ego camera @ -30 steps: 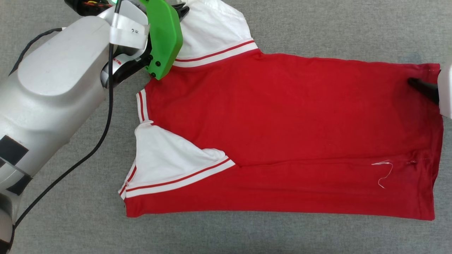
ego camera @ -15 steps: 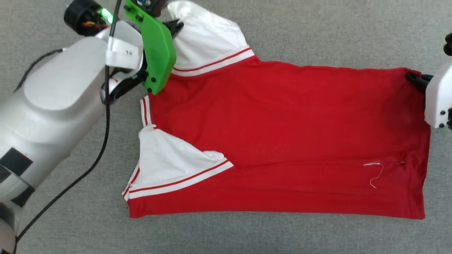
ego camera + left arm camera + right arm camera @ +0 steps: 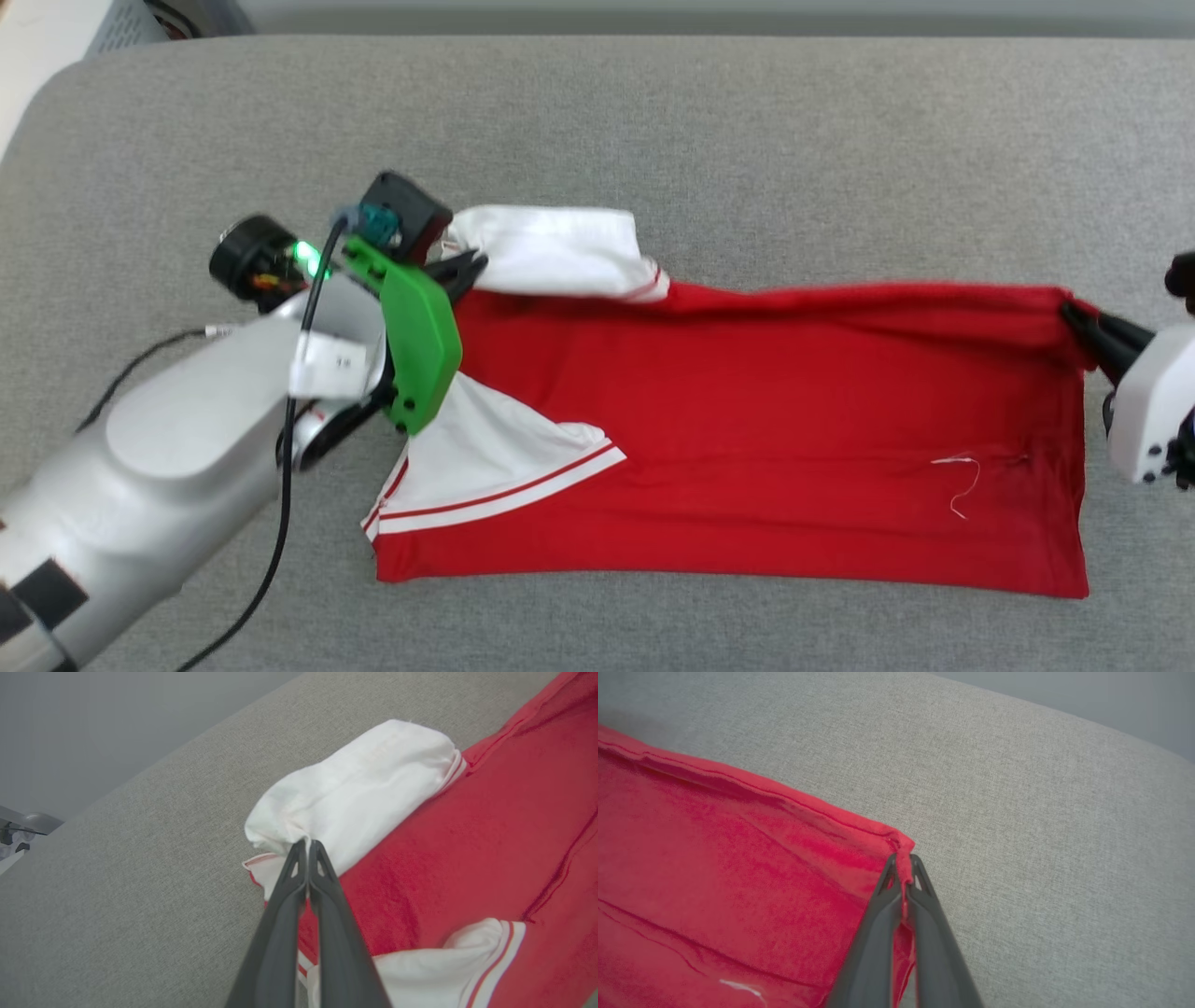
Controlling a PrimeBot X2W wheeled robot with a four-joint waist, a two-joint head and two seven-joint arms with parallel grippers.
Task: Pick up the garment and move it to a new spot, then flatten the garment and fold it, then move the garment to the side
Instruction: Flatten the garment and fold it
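Head view has the red jersey-style T-shirt with white striped sleeves [image 3: 747, 420] lying lengthwise across the grey fabric-covered surface [image 3: 653, 131], plain side up, collar end toward the robot's left. Left gripper [image 3: 473, 268], its two dark fingers pressed together, pinches the far white sleeve [image 3: 551, 252] near the shoulder; the left wrist view shows white cloth bunched right at the tips. Right gripper [image 3: 1074, 315] is clamped too, a fold of the red hem corner caught between its fingers. The shirt's far edge runs stretched between the two grips; the near edge lies flat.
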